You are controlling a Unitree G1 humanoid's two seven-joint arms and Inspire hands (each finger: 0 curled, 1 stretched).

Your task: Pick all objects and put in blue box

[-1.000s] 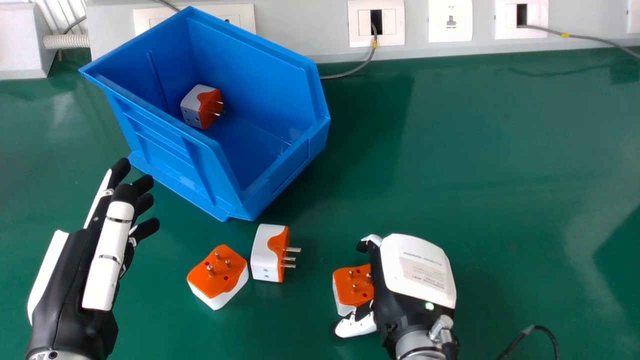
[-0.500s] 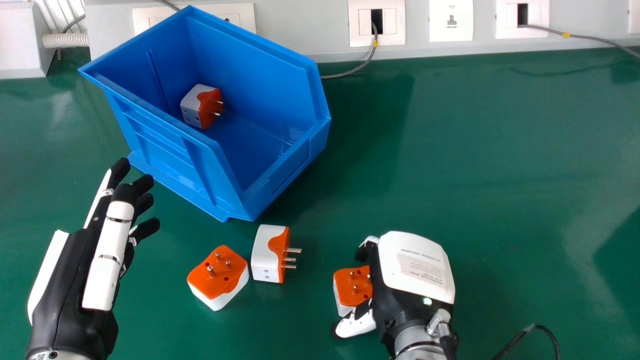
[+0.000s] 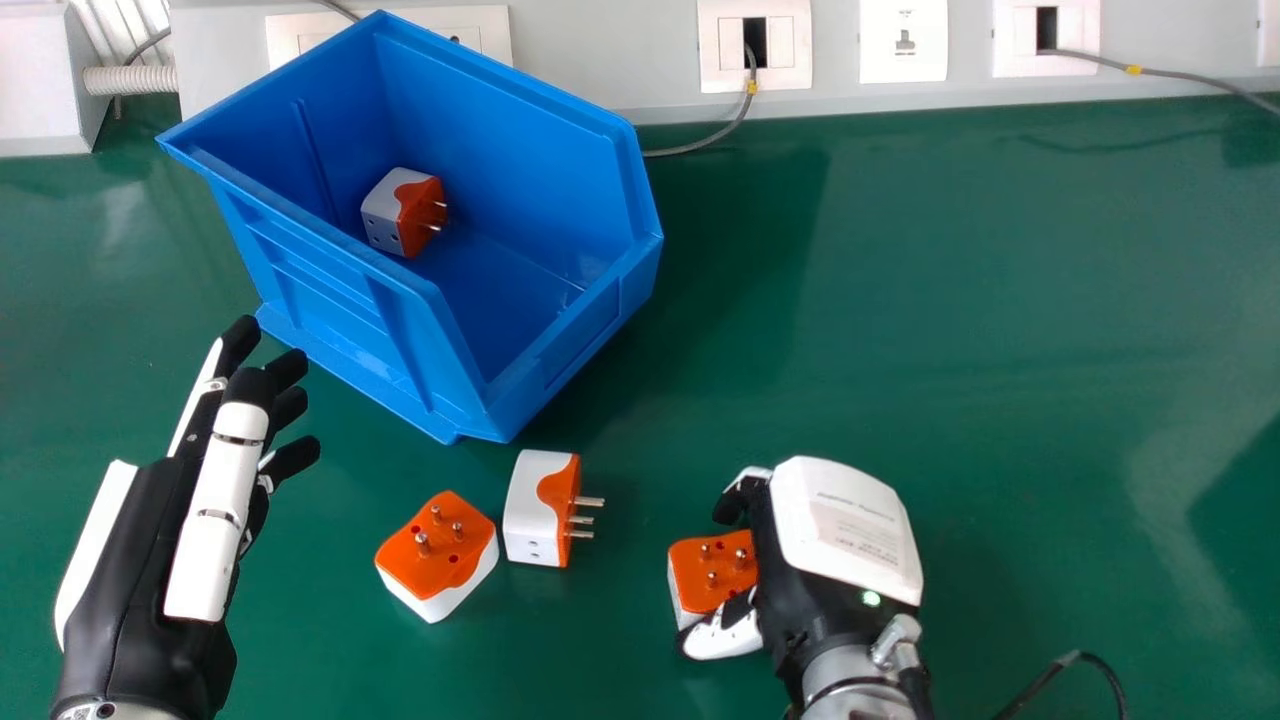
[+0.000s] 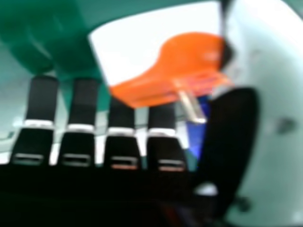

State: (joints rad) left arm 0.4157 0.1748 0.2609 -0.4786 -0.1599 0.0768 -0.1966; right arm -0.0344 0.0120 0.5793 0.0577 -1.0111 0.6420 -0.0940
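Your right hand point(image 3: 848, 515), half open, holding nothing yet, moves its thumb nearer the plug point(image 3: 692, 572); the grasp probably begins.

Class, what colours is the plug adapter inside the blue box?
White and orange; the adapter shows best in the head view.

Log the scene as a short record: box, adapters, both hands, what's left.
container: blue box, on the green table
in_box: one orange-and-white adapter
outside_box: three adapters
near_left_hand: left adapter, pins up
middle: middle adapter, pins pointing to view's right
at_right_hand: right adapter, pins up, between thumb and fingers
right_hand: right hand, around the right adapter; firm grip cannot be confirmed
left_hand: left hand, open, holding nothing
remaining: three adapters to box
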